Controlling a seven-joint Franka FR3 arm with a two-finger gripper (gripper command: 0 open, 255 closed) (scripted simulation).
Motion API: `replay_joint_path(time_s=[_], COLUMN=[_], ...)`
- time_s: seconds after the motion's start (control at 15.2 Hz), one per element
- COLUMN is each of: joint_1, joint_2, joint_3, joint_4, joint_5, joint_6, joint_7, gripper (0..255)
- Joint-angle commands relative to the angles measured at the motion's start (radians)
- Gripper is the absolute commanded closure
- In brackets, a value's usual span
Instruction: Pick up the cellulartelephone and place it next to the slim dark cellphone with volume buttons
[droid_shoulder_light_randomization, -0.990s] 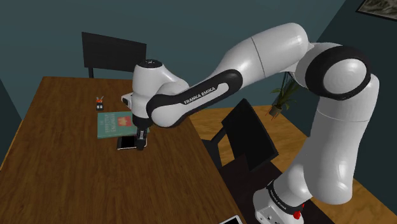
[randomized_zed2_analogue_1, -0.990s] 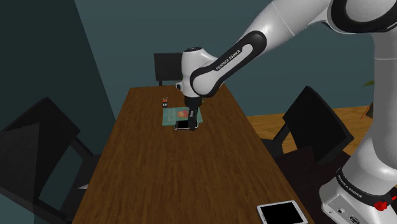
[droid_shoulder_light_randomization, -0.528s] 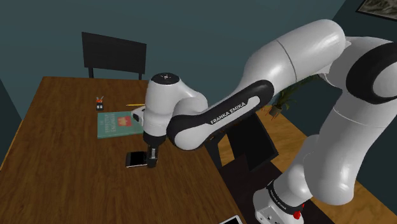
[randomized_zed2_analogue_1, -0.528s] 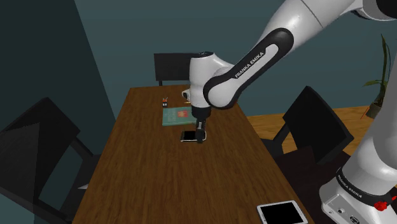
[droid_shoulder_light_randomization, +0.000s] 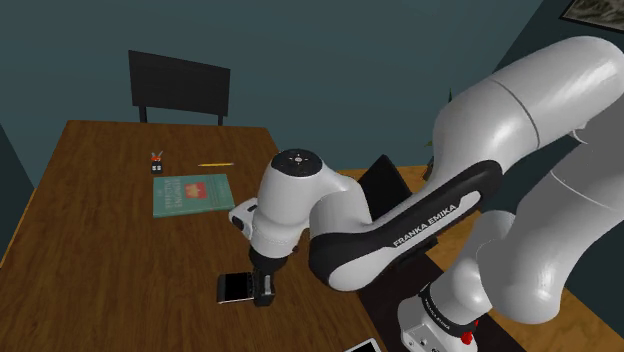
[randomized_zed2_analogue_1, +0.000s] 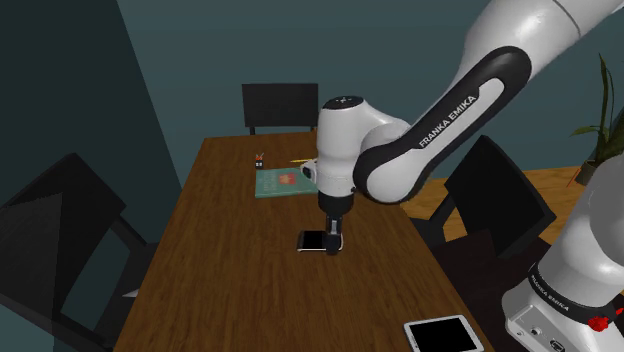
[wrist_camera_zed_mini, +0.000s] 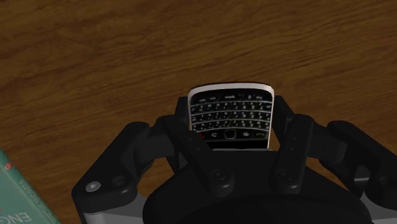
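In the shoulder view, your gripper (droid_shoulder_light_randomization: 262, 290) points down over the table (droid_shoulder_light_randomization: 100, 270). The phone (droid_shoulder_light_randomization: 235, 288) juts sideways from its tip, and a book (droid_shoulder_light_randomization: 192, 194) lies well beyond. In the second exterior view, the phone (randomized_zed2_analogue_1: 313, 241) sits right at the gripper (randomized_zed2_analogue_1: 331, 243), low above the table (randomized_zed2_analogue_1: 230, 290). In the wrist view, the gripper (wrist_camera_zed_mini: 245, 137) pinches the phone (wrist_camera_zed_mini: 230, 118) by its sides, keypad showing.
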Motion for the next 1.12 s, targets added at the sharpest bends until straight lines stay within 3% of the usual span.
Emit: replay_joint_path(time_s=[0.0,0.26,1.06], joint_1=[0.025,0.073,0.078], joint_2=[-0.04,-0.111,0.085], joint_3=[0.027,0.073,0.036], joint_4=[-0.055,-0.133,-0.141], joint_5=[0.027,0.086,-0.115], joint_6=[0.019,0.035,0.215], joint_7=[0.032,0.076,0.22], gripper=[255,255,255])
